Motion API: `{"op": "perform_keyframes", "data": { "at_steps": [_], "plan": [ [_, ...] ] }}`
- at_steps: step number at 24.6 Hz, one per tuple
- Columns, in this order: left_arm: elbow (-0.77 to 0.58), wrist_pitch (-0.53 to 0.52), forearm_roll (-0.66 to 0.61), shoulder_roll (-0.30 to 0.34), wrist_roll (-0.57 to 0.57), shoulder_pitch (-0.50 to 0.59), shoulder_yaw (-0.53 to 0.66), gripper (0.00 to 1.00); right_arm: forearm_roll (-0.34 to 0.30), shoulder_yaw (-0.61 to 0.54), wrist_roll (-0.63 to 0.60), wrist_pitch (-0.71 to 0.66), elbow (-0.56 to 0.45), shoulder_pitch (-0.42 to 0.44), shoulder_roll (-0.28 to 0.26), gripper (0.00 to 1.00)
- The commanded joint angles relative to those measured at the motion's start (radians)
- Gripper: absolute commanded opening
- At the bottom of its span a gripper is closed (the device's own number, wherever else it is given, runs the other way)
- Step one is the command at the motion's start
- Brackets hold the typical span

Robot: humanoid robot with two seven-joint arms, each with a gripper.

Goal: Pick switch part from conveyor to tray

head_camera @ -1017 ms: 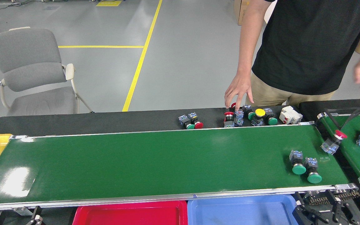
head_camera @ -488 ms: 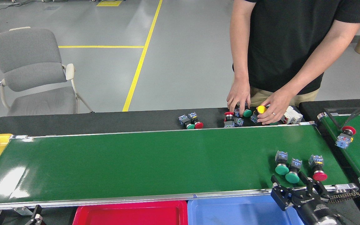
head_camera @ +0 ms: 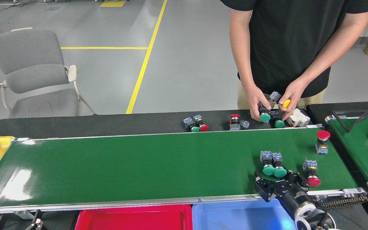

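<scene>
While a person's hands (head_camera: pixel 260 102) handle switches at the far edge of the dark surface (head_camera: pixel 107 123), the right tool (head_camera: pixel 281 182) hangs over the near rail of the conveyor (head_camera: pixel 139 166) at about 5 o'clock in the view, its black fingers (head_camera: pixel 262 185) spread apart and holding nothing. Two green switches (head_camera: pixel 273 164) lie side by side on the belt just beyond it, at its 12 o'clock, their green caps toward the tool and very near its fingertips; I cannot tell whether they touch. One red switch (head_camera: pixel 311 174) lies at the tool's 2 o'clock, and another red-capped switch (head_camera: pixel 322 140) stands upright farther off near the belt's right end. Below the near rail sit a red tray (head_camera: pixel 133 218) and, to its right, a blue tray (head_camera: pixel 235 217), the tool's arm passing over the blue one. The left tool's fingers show at the bottom-left corner. A grey chair (head_camera: pixel 27 70) stands on the floor at 10 o'clock.
</scene>
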Motion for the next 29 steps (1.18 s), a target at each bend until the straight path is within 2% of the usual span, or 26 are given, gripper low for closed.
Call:
{"op": "perform_keyframes", "data": {
  "at_steps": [1, 2, 3, 6, 7, 8, 11, 15, 19, 21, 24, 25, 26, 27, 29],
  "plan": [
    [-0.006, 0.001, -0.002, 0.012, 0.005, -0.007, 0.002, 1.0, -0.004, -0.001, 0.001, -0.002, 0.006, -0.027, 0.008, 1.0],
    [-0.006, 0.003, -0.002, 0.012, 0.005, -0.007, 0.002, 1.0, -0.004, -0.001, 0.001, -0.004, 0.008, -0.033, 0.012, 0.96],
    [-0.006, 0.003, -0.001, 0.012, 0.005, -0.007, 0.002, 1.0, -0.004, 0.0, 0.001, -0.005, 0.008, -0.035, 0.014, 0.87],
    [-0.006, 0.001, -0.002, 0.012, 0.005, -0.007, 0.002, 1.0, -0.002, 0.025, 0.001, -0.016, 0.006, -0.038, 0.008, 0.3],
    [-0.006, 0.003, -0.001, 0.012, 0.005, -0.009, 0.002, 1.0, -0.004, 0.03, 0.001, -0.016, 0.006, -0.038, 0.008, 0.18],
    [-0.006, 0.001, -0.001, 0.012, 0.005, -0.01, 0.002, 1.0, -0.004, 0.031, 0.001, -0.016, 0.005, -0.038, 0.008, 0.13],
    [-0.008, 0.003, -0.002, 0.012, 0.005, -0.013, -0.007, 1.0, -0.004, 0.033, 0.0, -0.042, -0.004, -0.036, 0.005, 0.04],
    [-0.008, 0.003, -0.001, 0.014, 0.005, -0.013, -0.012, 1.0, -0.005, 0.033, 0.0, -0.149, -0.041, -0.035, 0.011, 0.02],
    [-0.009, 0.003, -0.001, 0.014, 0.005, -0.01, -0.012, 1.0, -0.004, 0.053, -0.002, -0.329, -0.11, -0.024, 0.015, 0.02],
    [-0.006, 0.012, -0.002, 0.014, 0.005, -0.01, -0.012, 1.0, -0.004, 0.137, -0.007, -0.473, -0.15, -0.015, 0.028, 0.02],
    [-0.008, 0.04, -0.004, 0.012, 0.005, -0.017, -0.012, 1.0, 0.003, 0.301, -0.008, -0.49, -0.165, -0.007, 0.048, 0.04],
    [-0.009, 0.04, -0.004, 0.012, 0.005, -0.018, -0.012, 1.0, 0.01, 0.361, -0.008, -0.49, -0.159, -0.007, 0.054, 0.18],
    [-0.014, 0.034, -0.001, 0.012, 0.005, -0.021, -0.013, 1.0, 0.012, 0.416, -0.008, -0.49, -0.148, -0.007, 0.066, 0.64],
    [-0.015, 0.031, -0.001, 0.015, 0.005, -0.021, -0.015, 1.0, 0.01, 0.451, -0.01, -0.49, -0.136, -0.007, 0.086, 1.0],
    [-0.017, 0.031, -0.001, 0.02, 0.005, -0.024, -0.036, 1.0, 0.009, 0.467, -0.011, -0.49, -0.124, -0.003, 0.114, 1.0]
  ]
}}
